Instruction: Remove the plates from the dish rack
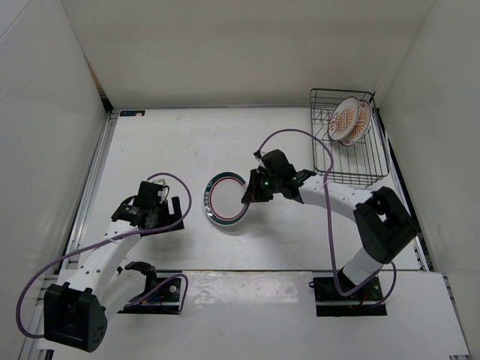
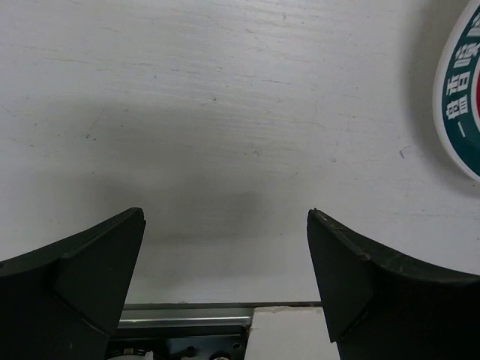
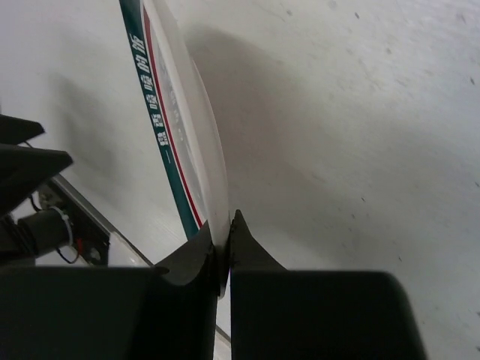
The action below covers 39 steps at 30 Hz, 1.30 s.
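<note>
The right gripper (image 3: 225, 251), clenched on the teal-rimmed plate (image 1: 225, 201) over the table (image 1: 172, 142), well clear of the dish rack (image 1: 356, 161), should lay it flat before releasing; the left gripper (image 2: 225, 225) hangs open
</note>
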Motion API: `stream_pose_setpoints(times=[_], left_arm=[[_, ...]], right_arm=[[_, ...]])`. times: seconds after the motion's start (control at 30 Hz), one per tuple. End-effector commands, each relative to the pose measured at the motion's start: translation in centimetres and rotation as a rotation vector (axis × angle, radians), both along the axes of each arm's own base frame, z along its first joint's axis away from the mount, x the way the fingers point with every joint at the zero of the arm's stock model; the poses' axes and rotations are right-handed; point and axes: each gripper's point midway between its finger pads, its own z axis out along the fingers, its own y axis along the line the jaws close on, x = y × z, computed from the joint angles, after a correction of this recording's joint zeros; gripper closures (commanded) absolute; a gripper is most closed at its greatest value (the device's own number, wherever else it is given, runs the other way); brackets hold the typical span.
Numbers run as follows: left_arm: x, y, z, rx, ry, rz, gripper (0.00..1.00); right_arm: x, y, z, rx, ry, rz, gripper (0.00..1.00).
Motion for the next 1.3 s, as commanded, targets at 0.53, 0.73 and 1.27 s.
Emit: stream_pose_setpoints(times=[0.53,0.73,1.27], left_arm=[[1.0,-1.2,1.6,-0.042,-0.063,-0.081,0.0],[1.1,-1.4,1.8,-0.051,-0.072,-0.098,0.0],[1.0,-2.2,2.3,-0.085,-0.099,-0.147,0.0]], right_arm=[[2.5,10.6,-5.8,0.107,0.211,-0.018,0.67],[1.6,8.3,-4.5,0.012,0.226,-0.017,0.37],[14.0,-19.3,20.1,-0.636,-0.467,-0.545,0.1]])
